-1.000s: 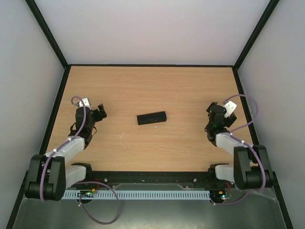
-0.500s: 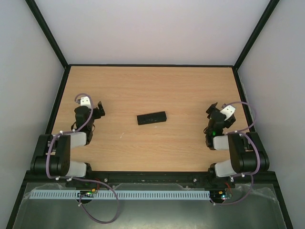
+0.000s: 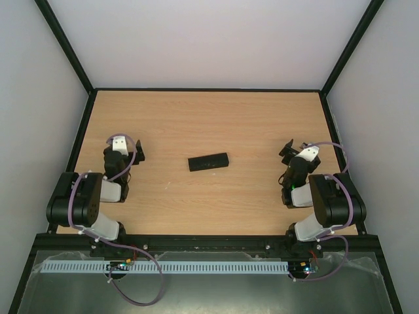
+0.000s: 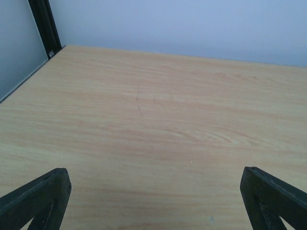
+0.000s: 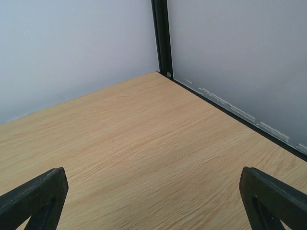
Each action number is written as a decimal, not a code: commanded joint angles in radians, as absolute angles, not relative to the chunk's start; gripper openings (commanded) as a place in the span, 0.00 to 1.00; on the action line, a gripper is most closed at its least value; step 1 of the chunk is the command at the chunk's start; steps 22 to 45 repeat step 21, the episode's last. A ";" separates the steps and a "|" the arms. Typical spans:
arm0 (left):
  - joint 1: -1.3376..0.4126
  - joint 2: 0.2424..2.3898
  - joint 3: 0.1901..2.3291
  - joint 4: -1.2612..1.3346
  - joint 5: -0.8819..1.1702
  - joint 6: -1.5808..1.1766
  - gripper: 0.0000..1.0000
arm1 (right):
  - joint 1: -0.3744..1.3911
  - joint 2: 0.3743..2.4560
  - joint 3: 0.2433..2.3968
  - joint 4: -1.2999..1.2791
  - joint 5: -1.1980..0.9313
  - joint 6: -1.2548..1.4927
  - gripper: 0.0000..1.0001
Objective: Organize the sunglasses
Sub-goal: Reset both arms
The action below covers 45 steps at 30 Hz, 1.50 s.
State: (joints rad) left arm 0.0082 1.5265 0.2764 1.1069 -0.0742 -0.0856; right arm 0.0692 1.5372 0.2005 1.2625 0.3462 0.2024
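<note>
Wood-grain table [image 3: 216, 118] fills the floor of a pale-walled booth with black corner posts [image 5: 162, 36].

Nearest the camera, both arms sit folded close to their bases. The left gripper [image 4: 154, 173] is well to the left of the black case [image 3: 208, 161], and the right gripper [image 5: 153, 175] is well to its right. Both are about as far from the front edge as the case is. Each wrist view shows the two fingers spread wide, with only bare wood between them, so neither arm holds anything.

The case lies shut at mid-table, slightly askew, touching neither arm. The sunglasses appear in no view. They are probably inside the case, but the closed lid hides that, so it cannot be confirmed.

If so, the step in hand looks like parking the arms with the tidying finished. Doing it well means:
- drawing each wrist straight back from the case, not sweeping across it;
- leaving the fingers apart so nothing snags;
- settling both arms symmetrically so the case is not nudged.

Beyond the case there is only bare wood up to the back wall [image 3: 209, 46]. No brand, label or lettering can be read on the case, the arms or the walls.
</note>
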 commanded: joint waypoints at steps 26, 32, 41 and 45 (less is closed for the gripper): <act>0.000 1.535 0.242 1.253 -0.074 -0.052 1.00 | 0.066 1.528 0.200 1.316 0.351 0.191 0.99; 0.000 1.535 0.242 1.253 -0.074 -0.052 1.00 | 0.066 1.528 0.200 1.316 0.351 0.191 0.99; 0.000 1.535 0.242 1.253 -0.074 -0.052 1.00 | 0.066 1.528 0.200 1.316 0.351 0.191 0.99; 0.000 1.535 0.242 1.253 -0.074 -0.052 1.00 | 0.066 1.528 0.200 1.316 0.351 0.191 0.99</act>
